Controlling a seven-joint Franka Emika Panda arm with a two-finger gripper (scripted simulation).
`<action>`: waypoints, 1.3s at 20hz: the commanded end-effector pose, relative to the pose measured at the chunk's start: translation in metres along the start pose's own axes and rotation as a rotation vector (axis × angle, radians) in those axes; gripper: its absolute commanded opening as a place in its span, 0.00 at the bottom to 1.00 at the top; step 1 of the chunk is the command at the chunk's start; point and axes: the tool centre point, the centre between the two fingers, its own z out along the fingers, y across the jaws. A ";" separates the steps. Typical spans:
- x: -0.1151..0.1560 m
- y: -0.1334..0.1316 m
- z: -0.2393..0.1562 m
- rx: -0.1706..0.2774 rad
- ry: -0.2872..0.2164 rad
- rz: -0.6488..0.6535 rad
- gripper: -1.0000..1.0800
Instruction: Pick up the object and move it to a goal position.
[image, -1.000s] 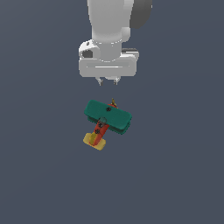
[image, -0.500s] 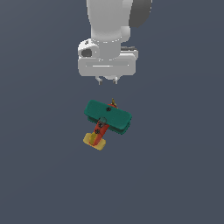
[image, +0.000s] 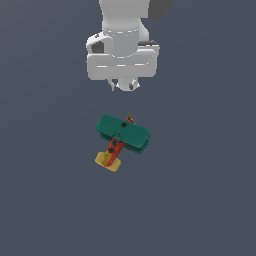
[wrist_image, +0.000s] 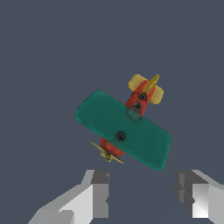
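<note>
The object, a small toy biplane (image: 122, 133) with teal-green wings, a red-orange body and a yellow tail, lies on the dark grey floor in the middle of the exterior view. Its propeller end points toward the arm. In the wrist view the biplane (wrist_image: 124, 127) lies just beyond the fingertips. My gripper (image: 124, 86) hangs above and behind the plane, not touching it. The gripper (wrist_image: 142, 192) stands open, with a wide empty gap between its two grey fingers (wrist_image: 99, 192).
A plain dark grey floor (image: 200, 190) surrounds the plane on all sides. No other objects or edges show in either view.
The gripper has shifted slightly toward the exterior view's top. The biplane has not moved.
</note>
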 end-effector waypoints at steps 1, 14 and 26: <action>0.001 0.000 -0.011 -0.001 0.016 -0.030 0.62; 0.000 0.002 -0.085 -0.008 0.123 -0.225 0.62; -0.009 0.006 -0.151 -0.014 0.224 -0.407 0.62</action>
